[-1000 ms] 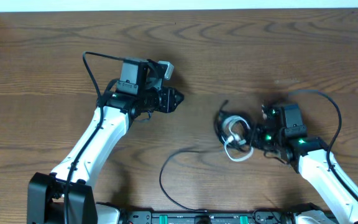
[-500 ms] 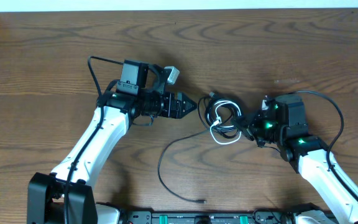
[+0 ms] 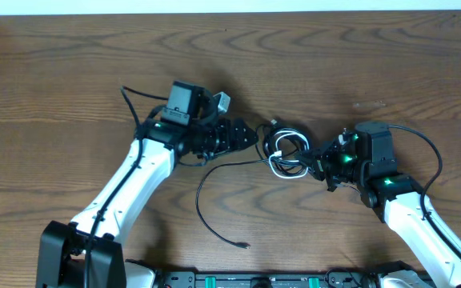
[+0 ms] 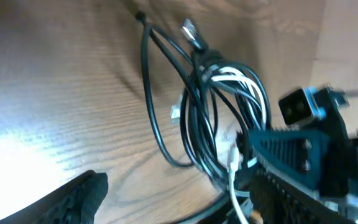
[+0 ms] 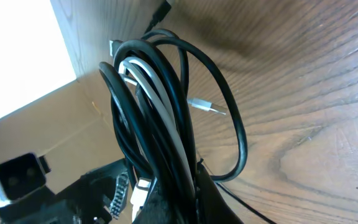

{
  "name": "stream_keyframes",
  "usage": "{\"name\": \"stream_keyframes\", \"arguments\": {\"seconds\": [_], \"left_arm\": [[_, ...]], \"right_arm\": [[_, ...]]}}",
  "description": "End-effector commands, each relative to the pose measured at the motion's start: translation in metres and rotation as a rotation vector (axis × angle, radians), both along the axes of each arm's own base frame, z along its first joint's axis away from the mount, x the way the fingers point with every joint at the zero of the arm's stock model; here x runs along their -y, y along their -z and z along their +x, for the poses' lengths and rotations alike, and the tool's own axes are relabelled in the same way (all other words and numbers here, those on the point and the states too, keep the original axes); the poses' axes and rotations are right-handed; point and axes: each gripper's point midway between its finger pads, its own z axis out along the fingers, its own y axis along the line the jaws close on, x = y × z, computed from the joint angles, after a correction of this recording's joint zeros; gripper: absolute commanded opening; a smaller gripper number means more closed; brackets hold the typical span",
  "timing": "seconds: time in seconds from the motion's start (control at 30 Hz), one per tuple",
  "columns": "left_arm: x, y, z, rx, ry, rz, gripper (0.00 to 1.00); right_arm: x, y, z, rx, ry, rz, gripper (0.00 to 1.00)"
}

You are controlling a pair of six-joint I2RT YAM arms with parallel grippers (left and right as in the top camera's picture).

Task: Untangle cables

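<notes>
No legible writing in any view.
No letters, numbers, brand marks or signs can be read on the cables at centre right or on the wooden table; any small markings are too blurred or too small to make out.

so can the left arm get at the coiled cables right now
Probably yes: the left gripper is open and right beside the coiled cables, nothing between them; the right gripper holds the coil's far side.
</notes>
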Motion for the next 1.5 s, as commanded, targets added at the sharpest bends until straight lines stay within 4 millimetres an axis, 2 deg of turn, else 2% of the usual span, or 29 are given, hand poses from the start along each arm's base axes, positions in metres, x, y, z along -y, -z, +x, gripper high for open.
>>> {"name": "stream_keyframes", "arguments": {"seconds": [0.0, 0.03, 0.17, 0.33, 0.53, 0.77, 0.97, 1.3, 1.47], "left_arm": [[0.0, -0.002, 0.006, -0.069, -0.154, 0.037, 0.79], [0.002, -0.001, 0.005, -0.07, -0.162, 0.045, 0.8], [0.01, -0.002, 0.005, -0.066, -0.171, 0.045, 0.96], [0.02, -0.003, 0.006, -0.071, -0.176, 0.023, 0.95], [0.023, 0.014, 0.006, -0.166, -0.229, 0.03, 0.73], [0.029, 0.032, 0.016, -0.221, -0.271, 0.016, 0.49], [0.03, 0.034, 0.018, -0.218, -0.271, 0.014, 0.08], [0.037, 0.021, 0.034, -0.08, -0.212, -0.022, 0.08], [0.035, 0.019, 0.04, 0.036, -0.13, -0.003, 0.08]], "right_arm": [[-0.009, -0.011, -0.004, 0.045, -0.078, 0.034, 0.01], [-0.01, -0.012, -0.005, 0.048, -0.086, 0.042, 0.01], [-0.015, -0.018, -0.005, 0.073, -0.113, 0.065, 0.01], [-0.019, -0.024, -0.005, 0.096, -0.138, 0.091, 0.01], [-0.02, -0.026, -0.007, 0.096, -0.151, 0.1, 0.01], [-0.021, -0.027, -0.008, 0.108, -0.168, 0.101, 0.01], [-0.021, -0.027, -0.008, 0.108, -0.168, 0.102, 0.01], [-0.022, -0.024, -0.013, 0.15, -0.221, 0.076, 0.02], [-0.02, -0.023, -0.011, 0.222, -0.262, 0.029, 0.06]]}}
